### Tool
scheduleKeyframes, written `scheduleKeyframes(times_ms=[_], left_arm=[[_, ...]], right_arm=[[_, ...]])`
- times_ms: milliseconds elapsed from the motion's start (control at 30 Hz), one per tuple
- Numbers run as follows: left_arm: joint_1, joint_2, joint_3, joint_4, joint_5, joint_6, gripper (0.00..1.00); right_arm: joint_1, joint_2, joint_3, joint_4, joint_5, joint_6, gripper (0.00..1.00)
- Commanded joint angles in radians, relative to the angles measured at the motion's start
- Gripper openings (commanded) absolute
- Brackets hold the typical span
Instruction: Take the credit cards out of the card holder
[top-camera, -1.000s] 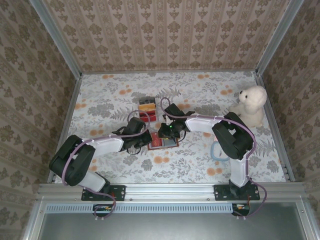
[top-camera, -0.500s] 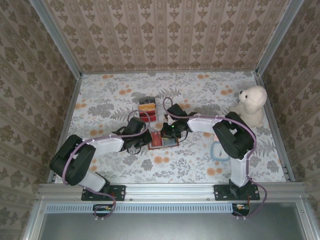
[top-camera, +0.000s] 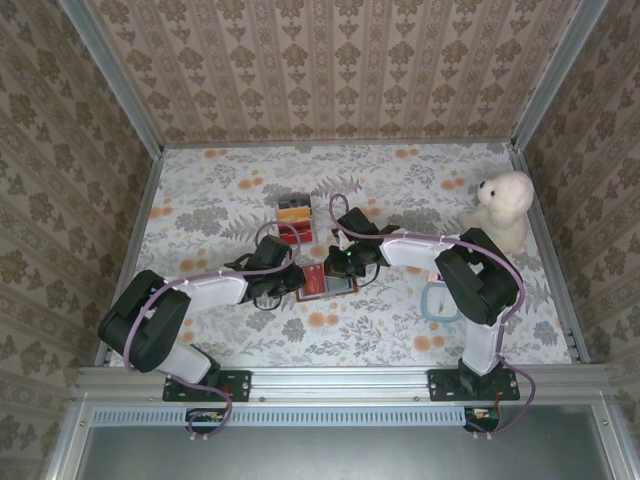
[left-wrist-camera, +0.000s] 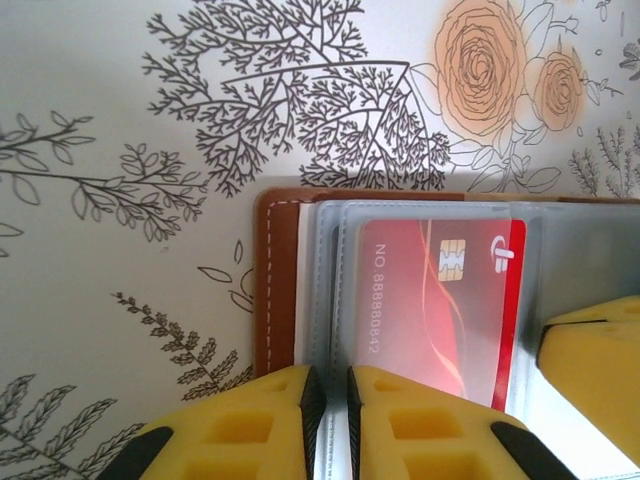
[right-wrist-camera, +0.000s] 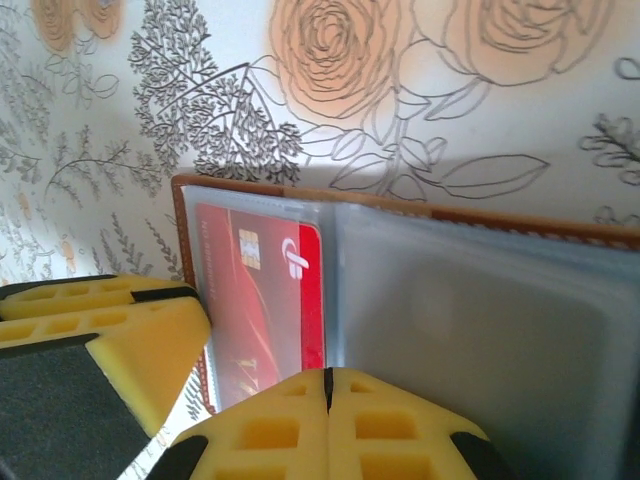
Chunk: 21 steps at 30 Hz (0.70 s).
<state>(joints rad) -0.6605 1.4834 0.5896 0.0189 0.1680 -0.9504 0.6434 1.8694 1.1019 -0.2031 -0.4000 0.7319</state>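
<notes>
The card holder (top-camera: 327, 283) lies open on the floral table, brown leather edge (left-wrist-camera: 270, 290) to the left and clear grey sleeves inside. A red credit card (left-wrist-camera: 430, 300) (right-wrist-camera: 262, 290) sits in a sleeve. My left gripper (left-wrist-camera: 330, 378) (top-camera: 298, 279) hovers at the holder's left side, jaws a narrow gap apart over the sleeve's edge. My right gripper (right-wrist-camera: 326, 376) (top-camera: 337, 267) is shut, tips meeting at the card's lower right corner by the fold. Whether it pinches anything thin I cannot tell. One of its yellow fingers (left-wrist-camera: 592, 360) shows in the left wrist view.
A small clear tray (top-camera: 293, 217) with black, red and yellow contents stands just behind the holder. A white plush bear (top-camera: 503, 208) sits at the far right. A pale blue loop (top-camera: 437, 303) lies by the right arm. Patterned walls enclose the table.
The right gripper has closed its jaws at the card's edge. The left gripper's jaws, shut a moment ago, have parted slightly. Both arms stay beside the holder.
</notes>
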Motion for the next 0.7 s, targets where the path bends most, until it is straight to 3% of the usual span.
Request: scheduleKeyframes(times_ms=[0, 133, 300, 667], left_arm=[[-0.004, -0.002, -0.001, -0.102, -0.017, 0.007, 0.18], [-0.005, 0.001, 0.001, -0.102, -0.018, 0.016, 0.13], [-0.005, 0.013, 0.002, -0.100, -0.020, 0.021, 0.10], [-0.005, 0.041, 0.001, -0.087, -0.008, 0.025, 0.09]], right_arm=[[-0.008, -0.027, -0.002, -0.074, 0.055, -0.016, 0.00], [-0.010, -0.023, 0.001, -0.072, 0.042, -0.019, 0.00], [-0.009, -0.003, 0.017, -0.027, -0.088, -0.029, 0.12], [-0.009, 0.058, 0.046, -0.055, -0.124, -0.045, 0.18]])
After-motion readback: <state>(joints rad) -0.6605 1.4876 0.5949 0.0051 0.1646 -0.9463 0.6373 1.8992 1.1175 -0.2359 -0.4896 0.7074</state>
